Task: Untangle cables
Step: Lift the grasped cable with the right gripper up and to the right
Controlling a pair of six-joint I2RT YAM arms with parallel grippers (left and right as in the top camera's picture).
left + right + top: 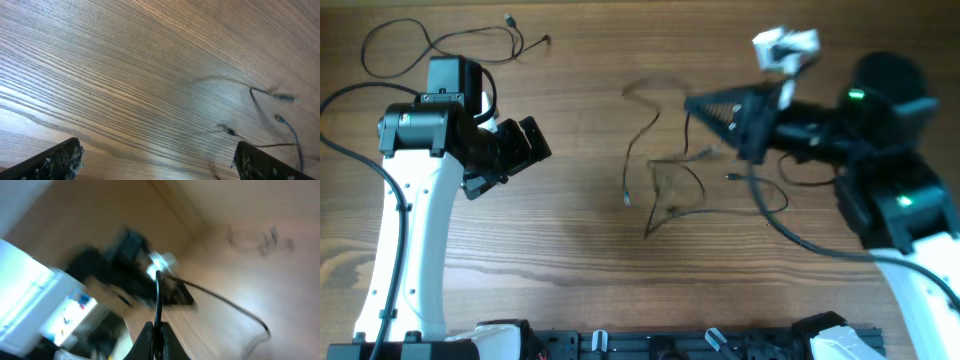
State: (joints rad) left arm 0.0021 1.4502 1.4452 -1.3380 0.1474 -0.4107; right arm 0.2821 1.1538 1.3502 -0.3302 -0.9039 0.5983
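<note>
Brown wood-grain desk (580, 270) strewn with thin cords.
One thin dark looped cable (440, 42) lies alone near the far left corner; more loose wavy dark cables (642, 138) sprawl around the middle, well apart from it.

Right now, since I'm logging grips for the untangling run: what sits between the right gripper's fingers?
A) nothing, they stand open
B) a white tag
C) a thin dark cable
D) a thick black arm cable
C: in the right wrist view, the right gripper is pinched shut on a thin dark cable, which rises straight out of its closed tips.
</note>
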